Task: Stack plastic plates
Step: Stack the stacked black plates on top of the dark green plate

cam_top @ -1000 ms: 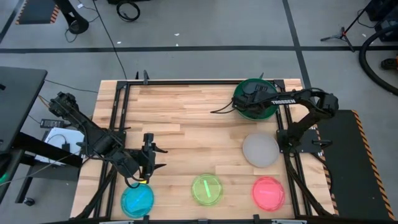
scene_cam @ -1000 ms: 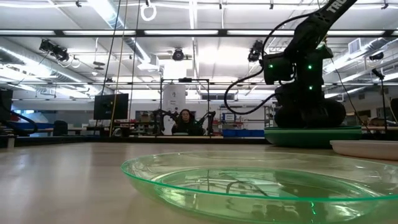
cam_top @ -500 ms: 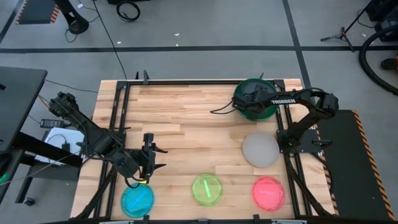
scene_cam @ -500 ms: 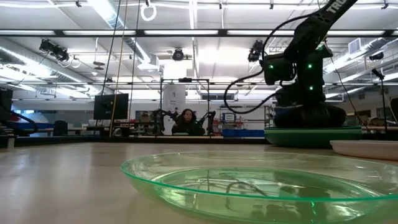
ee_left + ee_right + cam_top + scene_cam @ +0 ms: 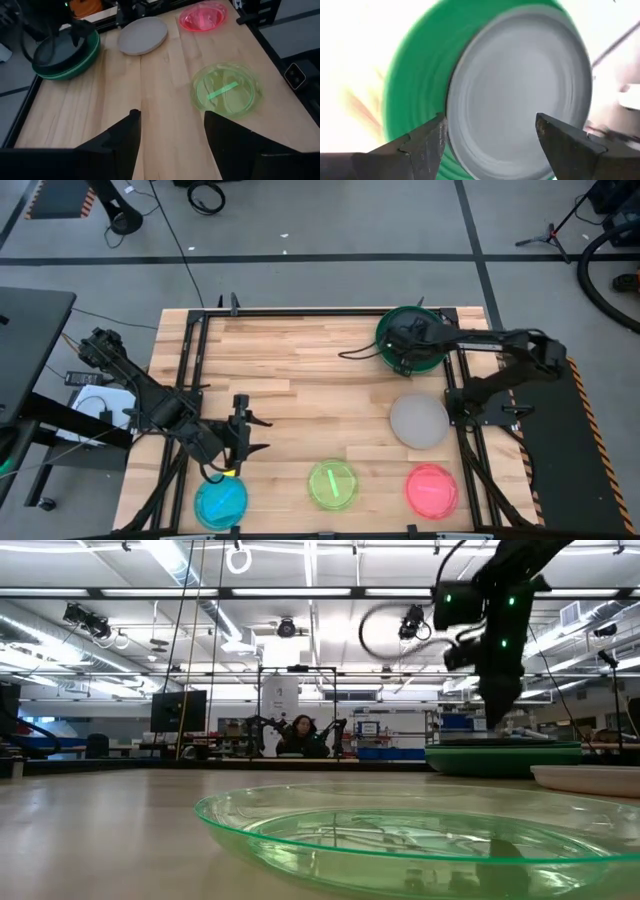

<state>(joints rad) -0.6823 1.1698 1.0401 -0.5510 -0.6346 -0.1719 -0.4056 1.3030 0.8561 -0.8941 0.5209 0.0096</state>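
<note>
A stack of green plates (image 5: 411, 340) stands at the table's far right, with a dark grey plate (image 5: 520, 95) lying in it. My right gripper (image 5: 490, 137) hangs open just above this stack (image 5: 503, 755), one finger at the grey plate's rim, the other over the plate, and touching nothing. A pale grey plate (image 5: 418, 420), a pink plate (image 5: 432, 489), a yellow-green plate (image 5: 333, 484) and a blue plate (image 5: 220, 502) lie flat on the wood. My left gripper (image 5: 240, 440) waits open above the near left, just beyond the blue plate.
A black metal frame (image 5: 190, 380) runs along the table's edges. The bare wood in the middle and far left (image 5: 290, 360) is free. A person sits in the room beyond the table (image 5: 297, 735).
My right gripper has risen off the green stack, leaving the dark grey plate lying on it. Its arm has stretched out toward the table's right edge.
</note>
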